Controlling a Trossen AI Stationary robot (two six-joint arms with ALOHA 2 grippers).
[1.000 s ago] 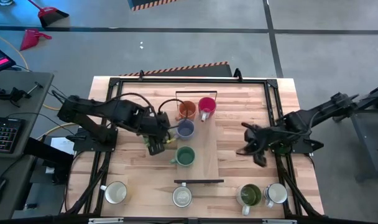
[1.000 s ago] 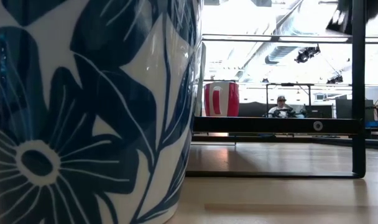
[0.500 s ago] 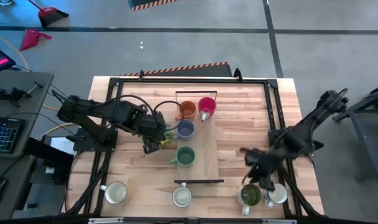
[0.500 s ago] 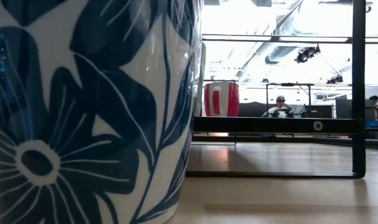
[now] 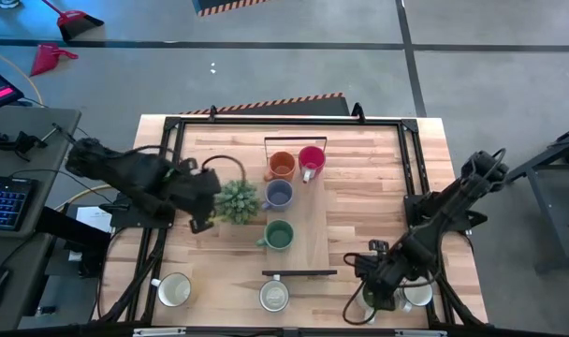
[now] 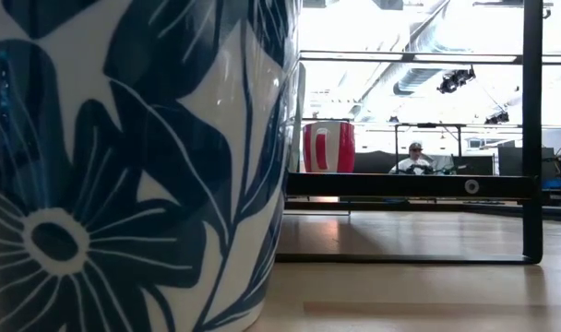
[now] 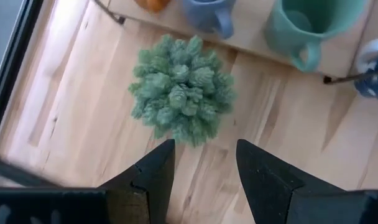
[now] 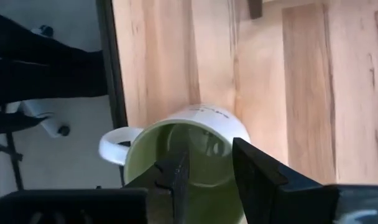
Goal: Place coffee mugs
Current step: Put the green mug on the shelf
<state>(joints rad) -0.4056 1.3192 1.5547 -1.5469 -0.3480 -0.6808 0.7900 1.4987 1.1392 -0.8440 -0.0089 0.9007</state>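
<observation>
Two-arm mug placement, seen from above and from both wrists. The right gripper hangs over the olive-green mug at the table's near edge toward its right corner, fingers apart and straddling the rim: one finger inside the bowl, one outside, not yet closed on the wall. A white mug stands just beside it. The left gripper is open and empty, just beside the potted plant near the table's left edge. Four mugs already stand together mid-table: orange mug, pink-red mug, lavender-blue mug and teal-green mug. Two further white mugs wait along the near edge. Step in hand, as judged: picking up the olive-green mug. The next move calls for closing on the rim wall, then lifting straight up, clear of the neighbouring white mug
</observation>
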